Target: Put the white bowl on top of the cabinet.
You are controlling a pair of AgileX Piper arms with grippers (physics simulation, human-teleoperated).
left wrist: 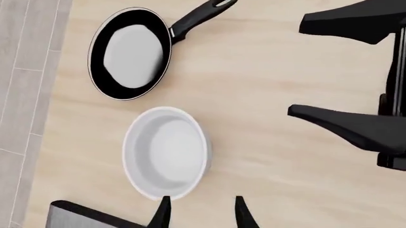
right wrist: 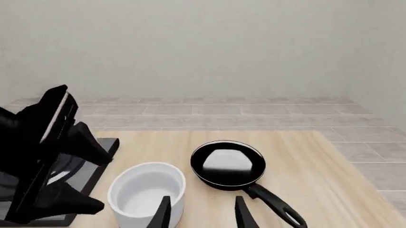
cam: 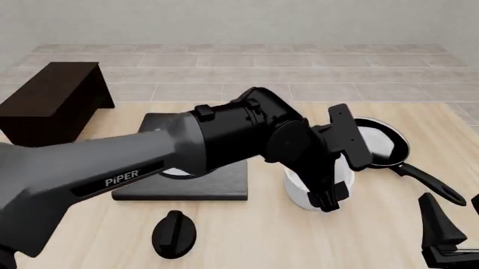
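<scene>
The white bowl [left wrist: 166,152] [cam: 298,193] [right wrist: 147,194] stands upright and empty on the wooden table, between the stove plate and the frying pan. My left gripper [left wrist: 201,216] [cam: 346,179] [right wrist: 106,183] hovers open at the bowl's stove-plate side, jaws wide apart and holding nothing. In the front view the left arm hides most of the bowl. My right gripper [right wrist: 203,216] [cam: 456,227] is open and empty near the table's front right corner, its fingers [left wrist: 345,126] also crossing the left wrist view. The dark cabinet [cam: 53,95] stands at the far left.
A black frying pan [cam: 385,147] [left wrist: 130,52] [right wrist: 227,164] with a white patch lies right of the bowl, handle toward the front right. The flat black stove plate [cam: 190,188] lies mid-table. A round black object [cam: 174,234] rests near the front edge.
</scene>
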